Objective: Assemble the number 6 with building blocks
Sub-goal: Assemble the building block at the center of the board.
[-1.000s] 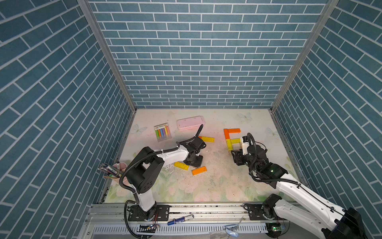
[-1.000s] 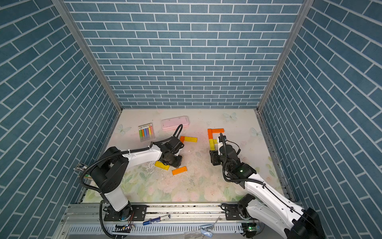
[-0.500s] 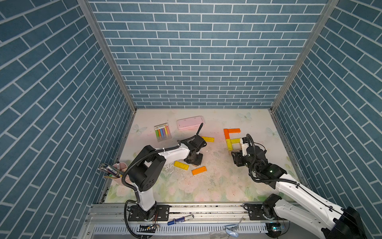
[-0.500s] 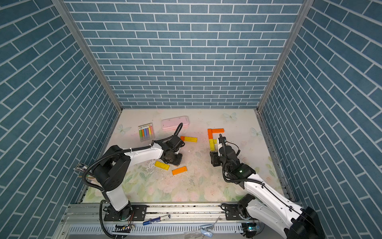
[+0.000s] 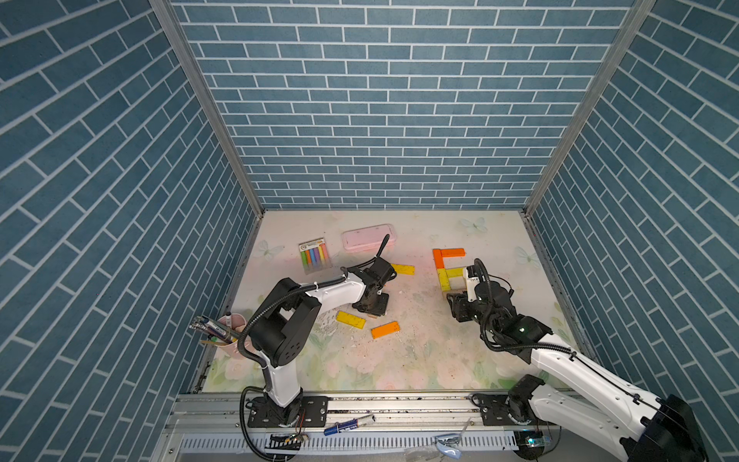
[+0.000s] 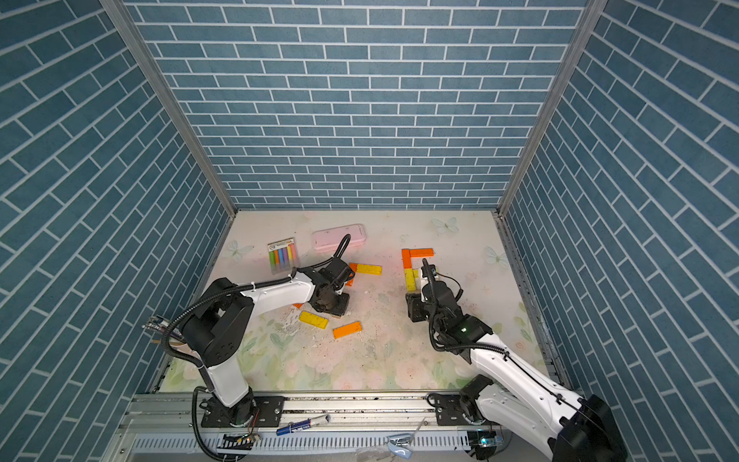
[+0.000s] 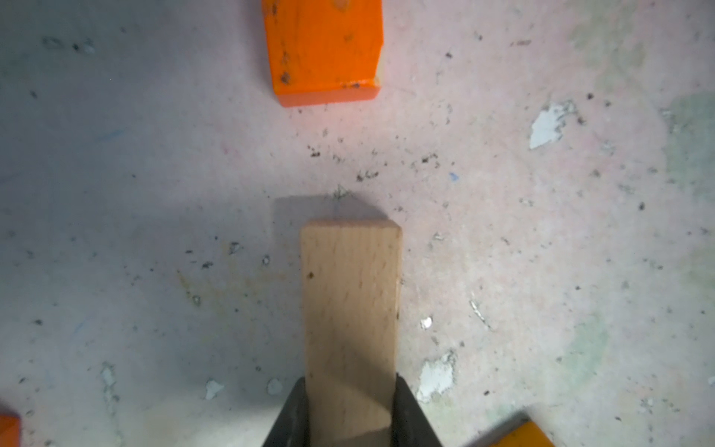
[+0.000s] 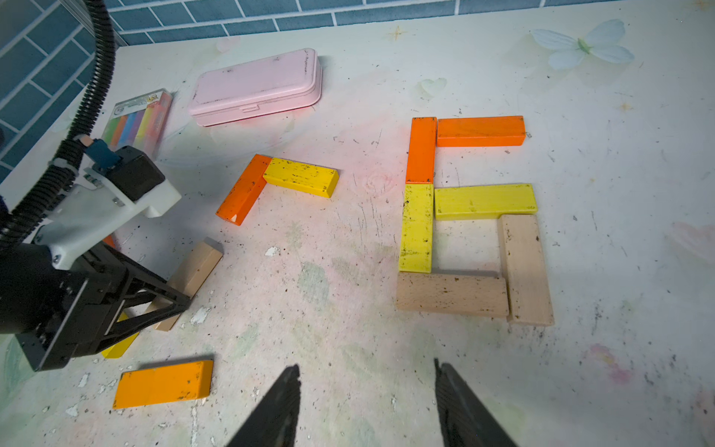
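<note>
The number 6 (image 8: pixel 417 227) lies on the mat at the right, made of orange, yellow and tan building blocks laid end to end; it shows in both top views (image 5: pixel 442 266) (image 6: pixel 410 266). My right gripper (image 8: pixel 365 371) stands open and empty just in front of it (image 5: pixel 460 308). My left gripper (image 7: pixel 350 387) is shut on one end of a tan block (image 7: pixel 351 302), held low over the mat at mid-left (image 5: pixel 374 310). An orange block (image 7: pixel 323 50) lies straight ahead of the tan one.
Loose blocks lie around the left gripper: a yellow one (image 5: pixel 351 320), an orange one (image 5: pixel 385 330), and an orange and yellow pair (image 8: pixel 301 177). A pink case (image 5: pixel 370 237) and a chalk pack (image 5: pixel 315 256) sit at the back. A pen cup (image 5: pixel 228 332) stands at the left edge.
</note>
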